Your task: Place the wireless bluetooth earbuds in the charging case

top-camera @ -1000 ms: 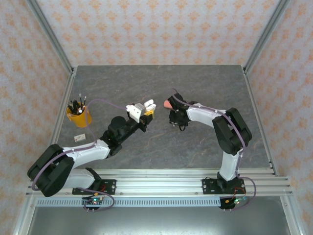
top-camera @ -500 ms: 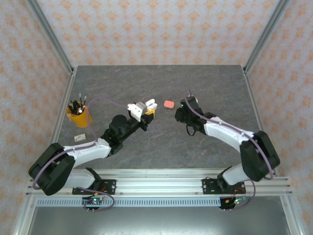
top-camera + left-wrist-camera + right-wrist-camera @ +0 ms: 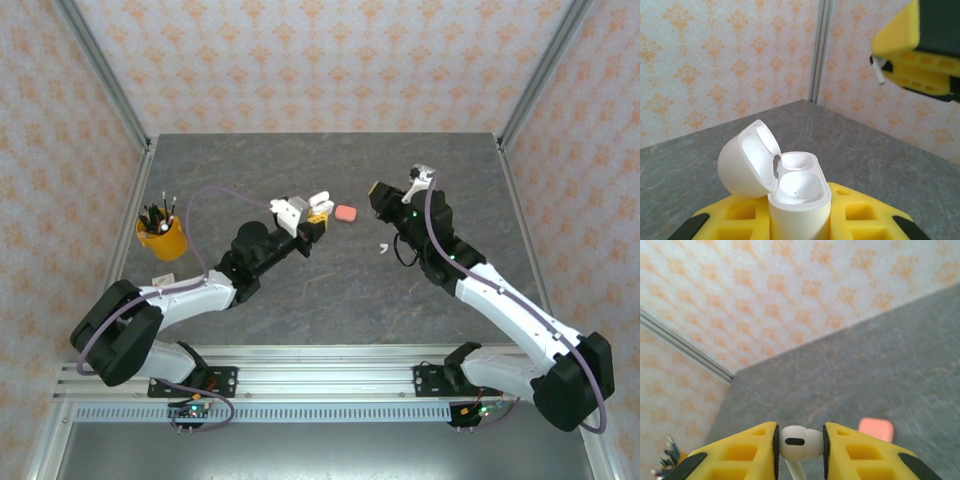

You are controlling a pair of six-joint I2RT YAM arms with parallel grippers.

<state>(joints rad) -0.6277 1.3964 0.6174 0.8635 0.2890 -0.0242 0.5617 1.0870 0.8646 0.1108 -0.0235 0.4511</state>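
Observation:
My left gripper (image 3: 314,212) (image 3: 800,220) is shut on a white charging case (image 3: 319,200) (image 3: 799,197), held upright above the table. Its lid (image 3: 746,162) is swung open and both wells show bare. My right gripper (image 3: 377,195) (image 3: 800,444) is shut on a white earbud (image 3: 800,441), head between the pads, stem pointing down. In the left wrist view that gripper (image 3: 920,50) hangs up and to the right of the case, apart from it, with the earbud's stem (image 3: 879,75) sticking out. Another white earbud (image 3: 382,248) lies on the table under the right arm.
A salmon-pink eraser (image 3: 345,213) (image 3: 876,430) lies on the grey table between the two grippers. A yellow cup of pens (image 3: 162,238) stands at the left edge, with a small white tag (image 3: 163,281) in front of it.
My right arm has swung away from the pink eraser to the right and risen, carrying the white earbud. The left gripper has edged right and further back with the open case.

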